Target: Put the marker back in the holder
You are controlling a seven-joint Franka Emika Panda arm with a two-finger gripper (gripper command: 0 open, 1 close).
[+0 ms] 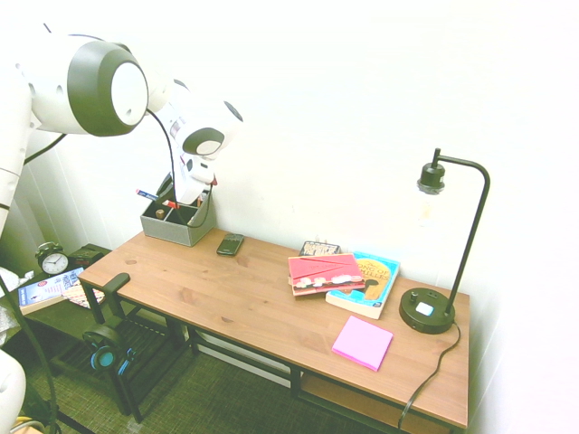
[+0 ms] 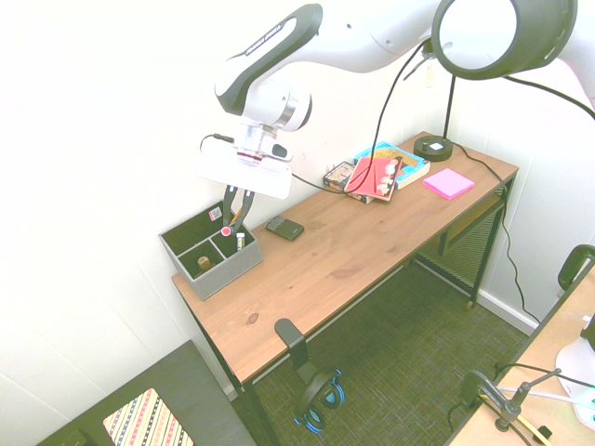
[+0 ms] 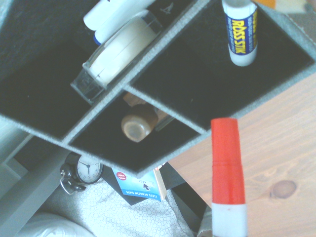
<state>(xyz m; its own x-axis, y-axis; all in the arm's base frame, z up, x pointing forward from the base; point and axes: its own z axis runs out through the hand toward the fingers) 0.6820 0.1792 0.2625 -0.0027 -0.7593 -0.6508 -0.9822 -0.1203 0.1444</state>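
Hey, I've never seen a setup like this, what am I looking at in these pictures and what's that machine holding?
It is a white robot arm with a two-finger gripper. Two pictures come from room cameras at different angles; the close-up is from a camera on the arm's wrist. The gripper is shut on a marker with a red cap, held over a grey holder at one end of a wooden desk. Also on the desk: a phone, books, pink sticky notes and a lamp.

The desk was warm, grained wood (one dark knot showed). The holder looked matt grey felt; the marker was smooth plastic.
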